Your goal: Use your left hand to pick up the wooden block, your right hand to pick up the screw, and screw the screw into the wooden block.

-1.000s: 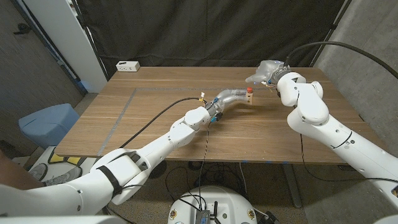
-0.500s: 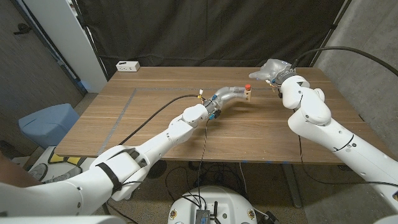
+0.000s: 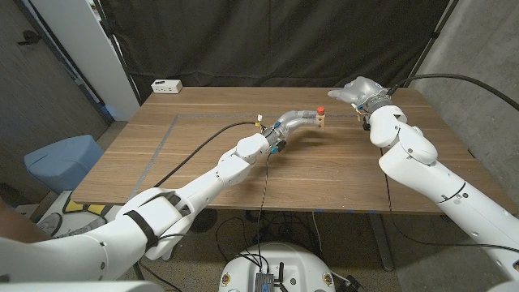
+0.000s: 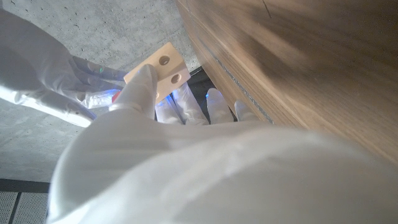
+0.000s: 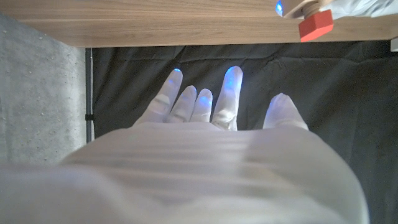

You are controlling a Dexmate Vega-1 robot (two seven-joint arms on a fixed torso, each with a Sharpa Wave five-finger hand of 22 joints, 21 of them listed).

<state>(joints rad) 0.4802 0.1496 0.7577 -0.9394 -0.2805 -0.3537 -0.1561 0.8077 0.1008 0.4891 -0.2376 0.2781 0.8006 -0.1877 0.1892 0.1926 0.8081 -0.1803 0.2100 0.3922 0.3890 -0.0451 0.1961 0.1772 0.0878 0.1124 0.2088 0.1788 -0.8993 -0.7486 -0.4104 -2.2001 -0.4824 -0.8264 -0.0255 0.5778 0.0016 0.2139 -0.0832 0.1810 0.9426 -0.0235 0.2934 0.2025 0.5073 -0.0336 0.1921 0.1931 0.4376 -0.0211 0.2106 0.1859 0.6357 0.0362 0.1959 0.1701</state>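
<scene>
My left hand [image 3: 298, 124] holds the small wooden block [image 3: 323, 122] well above the table's far middle. A red-headed screw [image 3: 322, 110] stands upright in the top of the block. In the left wrist view the block [image 4: 163, 70] shows two holes in its pale face, with my left hand [image 4: 186, 155] gripping it by a fingertip against that face. My right hand [image 3: 358, 88] hovers to the back right of the block, apart from it, fingers spread and holding nothing. In the right wrist view my right hand [image 5: 211, 143] is spread, with the red screw head [image 5: 316, 26] beyond it.
A white power strip [image 3: 166, 85] lies at the table's back left corner. A black cable [image 3: 203, 150] runs along my left arm over the table [image 3: 340, 174]. A blue bin [image 3: 63, 158] stands on the floor off the table's left side.
My right hand has risen slightly, still apart from the screw in the block. My left hand has carried the block slightly farther back.
</scene>
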